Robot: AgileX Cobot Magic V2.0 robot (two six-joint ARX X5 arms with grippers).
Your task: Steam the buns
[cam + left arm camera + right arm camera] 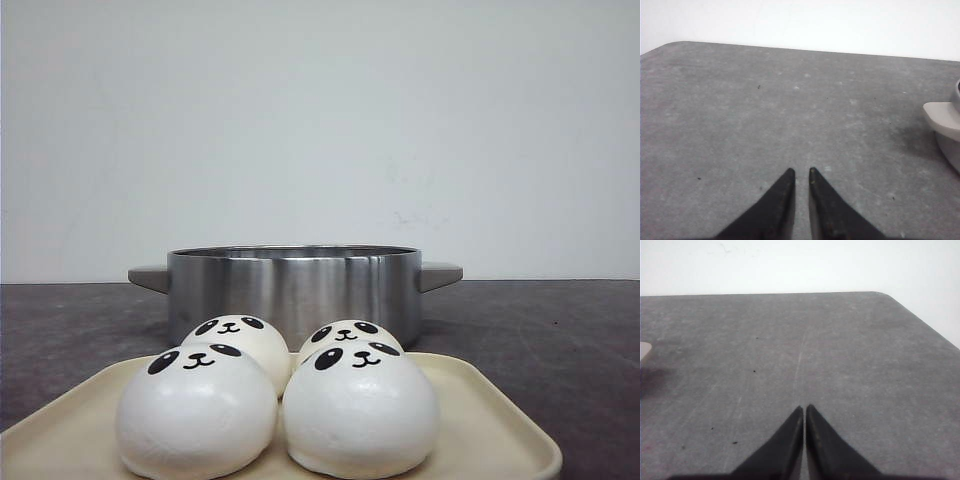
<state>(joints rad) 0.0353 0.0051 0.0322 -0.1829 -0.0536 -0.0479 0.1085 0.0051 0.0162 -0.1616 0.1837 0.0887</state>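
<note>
Several white panda-faced buns sit together on a cream tray [490, 425] at the front: front left [195, 412], front right [360, 410], back left [240, 340], back right [350, 335]. Behind them stands a steel pot [295, 285] with two grey handles. Neither gripper shows in the front view. My left gripper [801, 172] is shut and empty over bare table; the pot's handle [942, 117] shows at the edge of its view. My right gripper [804, 408] is shut and empty over bare table.
The dark grey table [560, 340] runs to a white wall behind. The table's rounded far corners show in both wrist views. A sliver of the pot's other handle [644, 349] shows in the right wrist view.
</note>
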